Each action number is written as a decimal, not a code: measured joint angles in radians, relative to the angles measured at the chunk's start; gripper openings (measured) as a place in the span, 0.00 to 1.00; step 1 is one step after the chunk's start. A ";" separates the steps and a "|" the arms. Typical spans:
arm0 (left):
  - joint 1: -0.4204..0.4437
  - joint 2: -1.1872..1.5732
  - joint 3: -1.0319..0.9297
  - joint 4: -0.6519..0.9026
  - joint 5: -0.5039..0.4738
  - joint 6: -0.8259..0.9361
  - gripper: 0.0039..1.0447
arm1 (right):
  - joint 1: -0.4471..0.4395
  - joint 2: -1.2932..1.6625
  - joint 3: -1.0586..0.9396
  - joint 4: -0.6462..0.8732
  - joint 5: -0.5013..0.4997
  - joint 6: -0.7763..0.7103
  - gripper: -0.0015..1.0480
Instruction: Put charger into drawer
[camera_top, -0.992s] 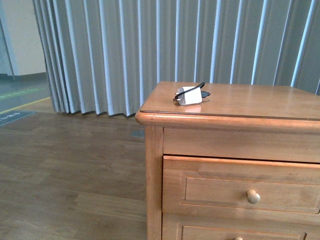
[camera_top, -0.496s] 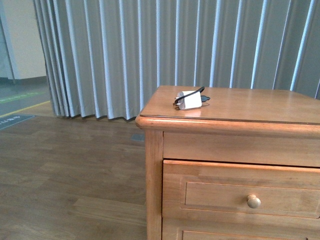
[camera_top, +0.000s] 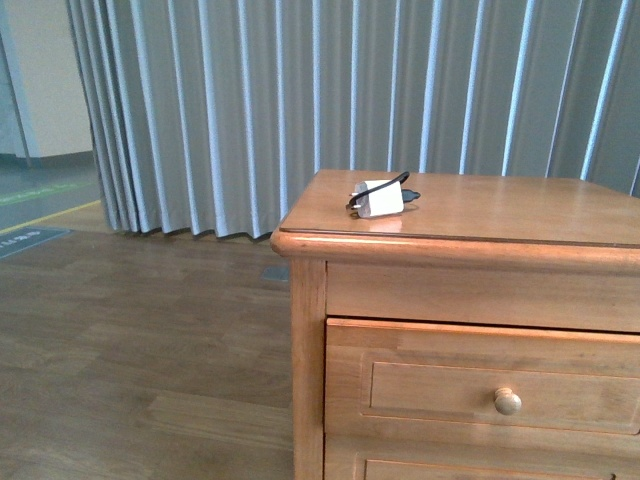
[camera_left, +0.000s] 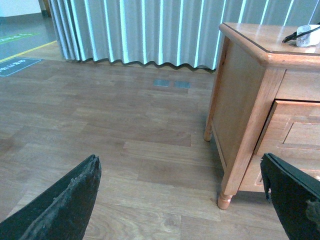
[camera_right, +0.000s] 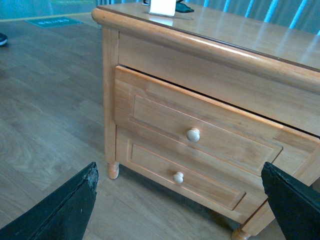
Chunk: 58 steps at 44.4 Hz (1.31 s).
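Note:
The white charger (camera_top: 380, 198), with a thin black cable looped on it, lies on top of the wooden cabinet (camera_top: 500, 205) near its left front corner. It also shows at the edge of the left wrist view as the charger (camera_left: 306, 35) and of the right wrist view as the charger (camera_right: 162, 7). Below the top sits the drawer (camera_top: 480, 385) with a round pale knob (camera_right: 193, 134); its front stands out a little from the cabinet. My left gripper (camera_left: 180, 170) hangs open over the floor beside the cabinet. My right gripper (camera_right: 180, 170) is open in front of the drawers, holding nothing.
A second, similar drawer (camera_right: 185, 175) sits under the top one. A grey pleated curtain (camera_top: 300, 100) hangs behind the cabinet. Wooden floor (camera_left: 125, 130) stretches to the left, and the cabinet's turned leg (camera_left: 224, 200) stands near my left gripper.
The front view has shifted slightly, so the cabinet sits a touch lower in the picture than a second ago. The charger has stayed in place on top.

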 joint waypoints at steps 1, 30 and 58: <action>0.000 0.000 0.000 0.000 0.000 0.000 0.94 | 0.019 0.035 0.005 0.025 0.021 -0.002 0.92; 0.000 0.000 0.000 0.000 0.000 0.000 0.94 | 0.370 1.088 0.315 0.529 0.432 0.035 0.92; 0.000 0.000 0.000 0.000 0.000 0.000 0.94 | 0.301 1.592 0.726 0.608 0.602 0.059 0.92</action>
